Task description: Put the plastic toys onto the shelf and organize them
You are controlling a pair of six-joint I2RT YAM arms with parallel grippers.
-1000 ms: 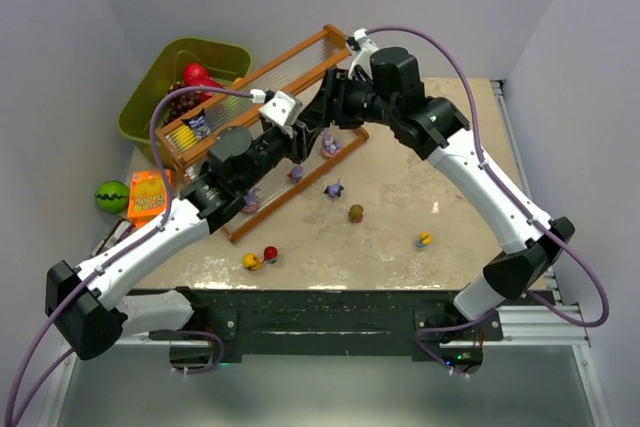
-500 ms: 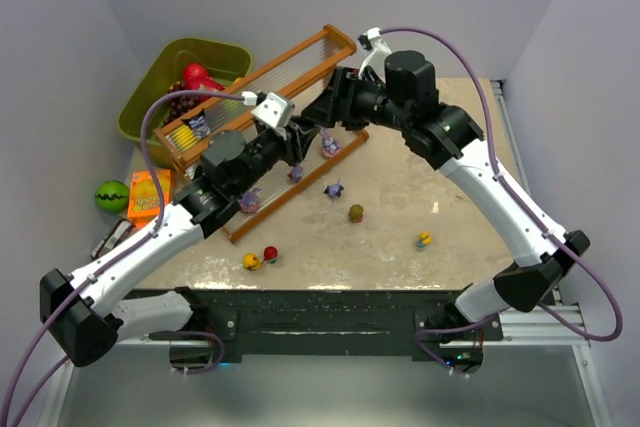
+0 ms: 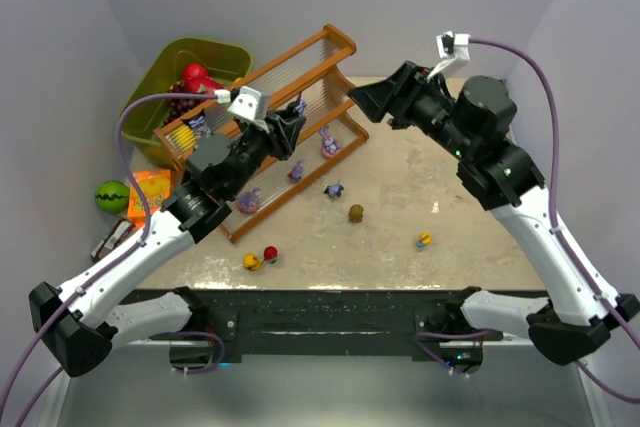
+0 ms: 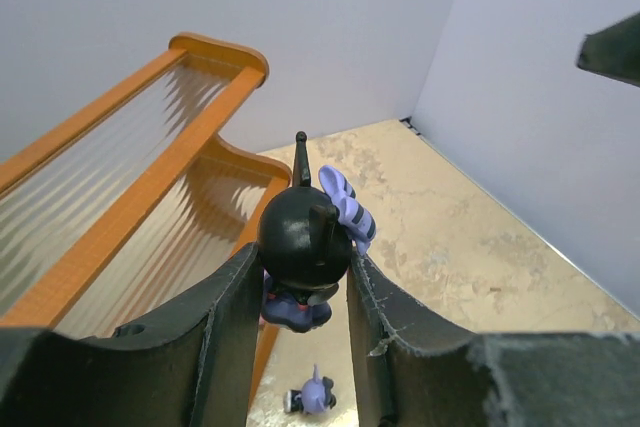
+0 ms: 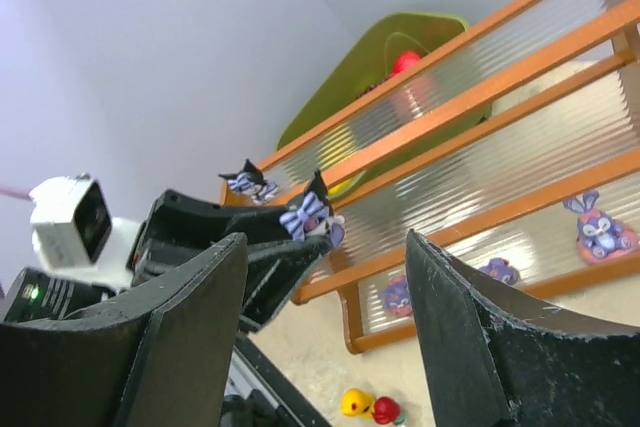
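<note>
My left gripper [image 3: 293,119] is shut on a dark blue-black toy [image 4: 303,237] with a striped purple bow, held over the shelf [image 3: 300,57]. My right gripper [image 3: 362,99] hangs open and empty beyond the shelf's right end, facing the held toy [image 5: 312,215]. Three purple bunnies [image 3: 329,144] [image 3: 296,172] [image 3: 249,201] stand on the lowest tier. Another dark toy [image 3: 199,123] sits on the top tier at the left. Loose on the table lie a purple toy [image 3: 334,189], an olive one [image 3: 356,213], a yellow one [image 3: 424,240], and a yellow [image 3: 251,262] and red [image 3: 270,254] pair.
An olive-green bin [image 3: 160,87] behind the shelf holds a red fruit [image 3: 196,75] and dark grapes. A green striped ball [image 3: 112,195] and an orange box [image 3: 150,194] lie at the left edge. Walls close in the back and both sides.
Both grippers were together over the shelf. The right one has opened wider and drawn back to the right. The left keeps the dark toy and has risen slightly.
</note>
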